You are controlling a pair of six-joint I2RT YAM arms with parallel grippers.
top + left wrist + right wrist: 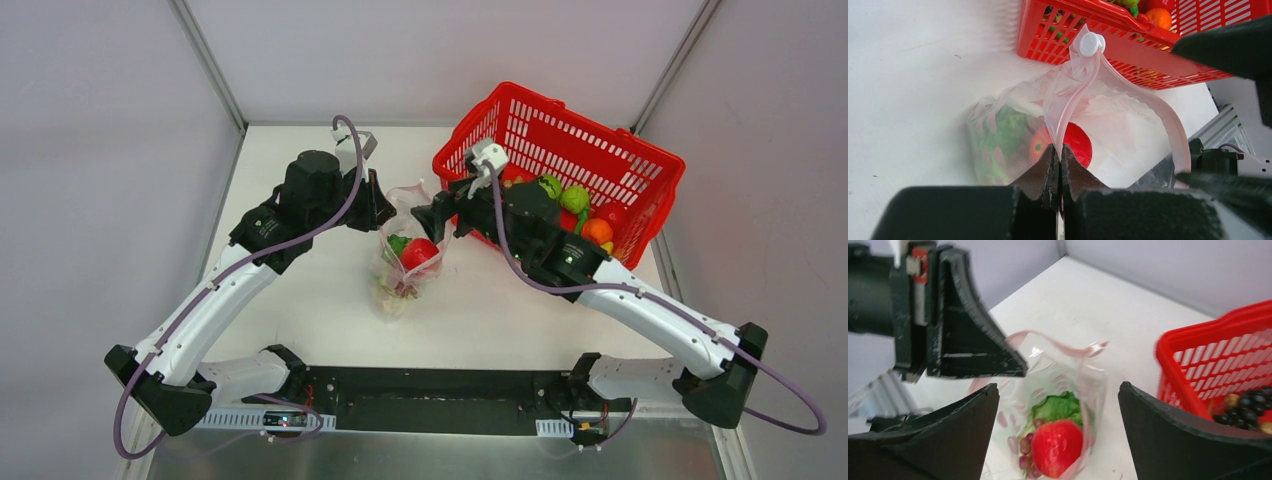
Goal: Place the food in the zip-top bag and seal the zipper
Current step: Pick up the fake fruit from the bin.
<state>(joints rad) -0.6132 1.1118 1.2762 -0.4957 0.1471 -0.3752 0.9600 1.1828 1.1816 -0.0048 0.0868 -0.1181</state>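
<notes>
**Bag pinched open beside the basket**

My left pincer (1058,147) is pressed together on the pink zipper (1068,107) of the bag (405,285), which stands just left of the basket (600,140). That wrist's camera shows the white slider (1091,44), near the basket's wall. My right pincer (1058,386) hangs spread wide over the bag's mouth. Its camera looks straight in at lettuce (1060,407), a red fruit (1057,447) and grapes (1025,445). More food (580,205) lies in the basket.
</notes>
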